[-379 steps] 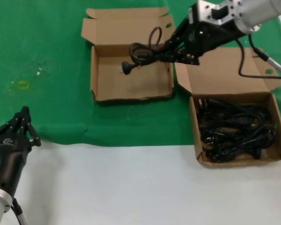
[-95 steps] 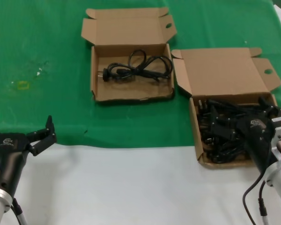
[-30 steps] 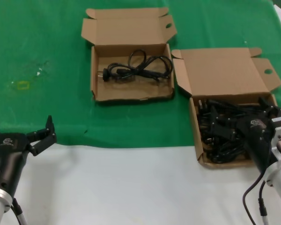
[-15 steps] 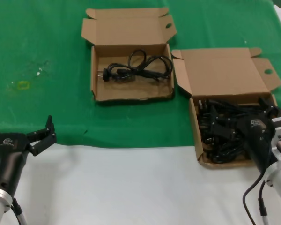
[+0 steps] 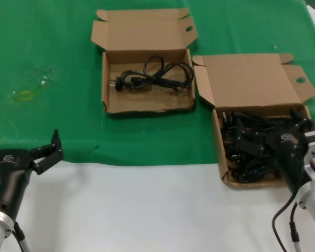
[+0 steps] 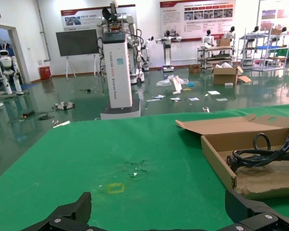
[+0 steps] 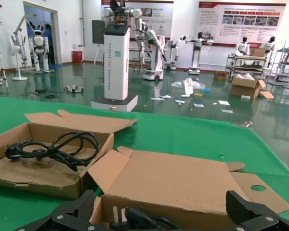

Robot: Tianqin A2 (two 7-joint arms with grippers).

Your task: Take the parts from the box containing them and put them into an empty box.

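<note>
The box of black power cables (image 5: pixel 219 149) stands at the right with its eared lid (image 5: pixel 247 79) open; several cables (image 5: pixel 235 149) fill it. My right gripper (image 5: pixel 272 130) is open and empty, low over the near part of this pile; a plug (image 7: pixel 130 216) shows between its fingers in the right wrist view. The box with the tuck-strip lid (image 5: pixel 106 86) stands at the back centre and holds one cable (image 5: pixel 152 77). My left gripper (image 5: pixel 23 140) is open and empty at the near left, parked at the green cloth's edge.
A green cloth (image 5: pixel 47 47) covers the far half of the table and the near half is white (image 5: pixel 147 210). A small yellow mark (image 5: pixel 25 95) lies on the cloth at the left. The left wrist view shows the back box (image 6: pixel 216 156) off to one side.
Nothing has moved in the last second. Since the oldest frame, the cable my right gripper held over the back box lies in it, that gripper has come to the full box, and my left gripper has opened.
</note>
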